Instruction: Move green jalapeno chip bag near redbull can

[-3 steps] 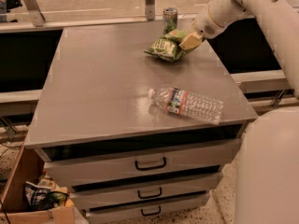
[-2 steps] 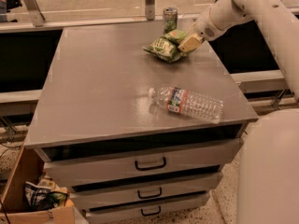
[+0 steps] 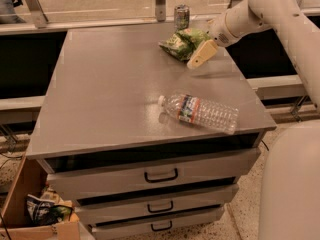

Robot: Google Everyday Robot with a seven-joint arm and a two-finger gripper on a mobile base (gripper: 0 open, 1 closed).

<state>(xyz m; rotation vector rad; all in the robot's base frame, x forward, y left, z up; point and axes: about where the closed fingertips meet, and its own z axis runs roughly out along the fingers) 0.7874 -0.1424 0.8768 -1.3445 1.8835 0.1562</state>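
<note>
Since a moment ago the gripper (image 3: 201, 55) has opened to let go of the green jalapeno chip bag (image 3: 179, 44), which lies just beside it. It gapes fully open. Just beyond the bag stands the redbull can (image 3: 181, 17). A water bottle (image 3: 202, 112) lies well nearer the camera.

The gripper (image 3: 196, 61) hangs just beside the green jalapeno chip bag (image 3: 179, 44), near the redbull can (image 3: 181, 17).

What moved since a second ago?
The cream tool at the white arm's end opened to let go of the crinkled green chip bag and hovers beside it. The bag now lies a bit nearer the slim silver can. The clear plastic bottle stayed put.
</note>
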